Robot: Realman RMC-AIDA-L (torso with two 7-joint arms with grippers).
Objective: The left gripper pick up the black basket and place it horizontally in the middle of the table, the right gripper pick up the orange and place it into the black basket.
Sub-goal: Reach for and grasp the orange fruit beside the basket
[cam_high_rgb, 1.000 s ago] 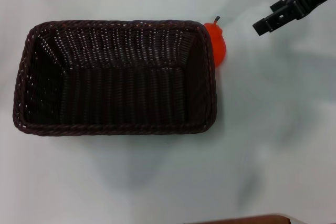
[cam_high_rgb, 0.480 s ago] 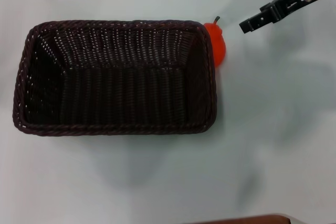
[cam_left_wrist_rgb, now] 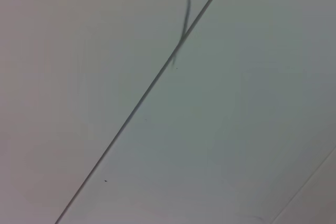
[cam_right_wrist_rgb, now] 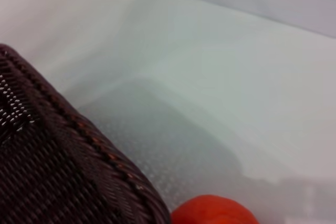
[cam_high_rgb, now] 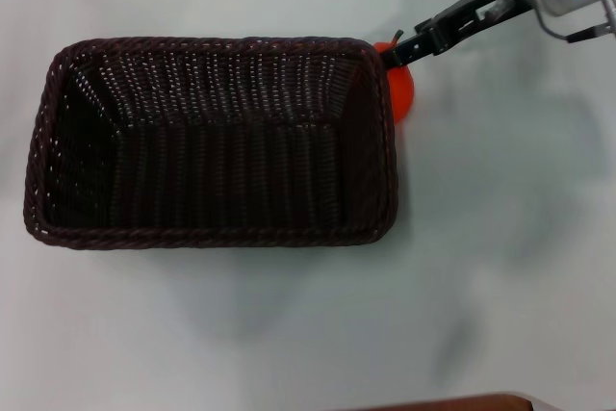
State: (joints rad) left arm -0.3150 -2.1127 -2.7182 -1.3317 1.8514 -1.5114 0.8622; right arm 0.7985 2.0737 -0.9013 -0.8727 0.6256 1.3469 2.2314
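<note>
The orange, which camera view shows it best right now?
The head view: the orange shows beside the black basket at its far right corner, with the right gripper at its stem end. The right wrist view catches only a sliver of it. The left wrist view shows none of it.

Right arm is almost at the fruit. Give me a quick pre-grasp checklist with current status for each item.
1. Black basket lying flat, mid-table: ok.
2. Basket interior free for the drop: ok.
3. Orange on the table, outside the basket: ok.
4. Orange pressed against the basket's right end, little side room: not ok.
5. Right hand at the orange's stem end: ok; fingers around it: cannot tell.
6. Left hand out of the way: ok.
</note>
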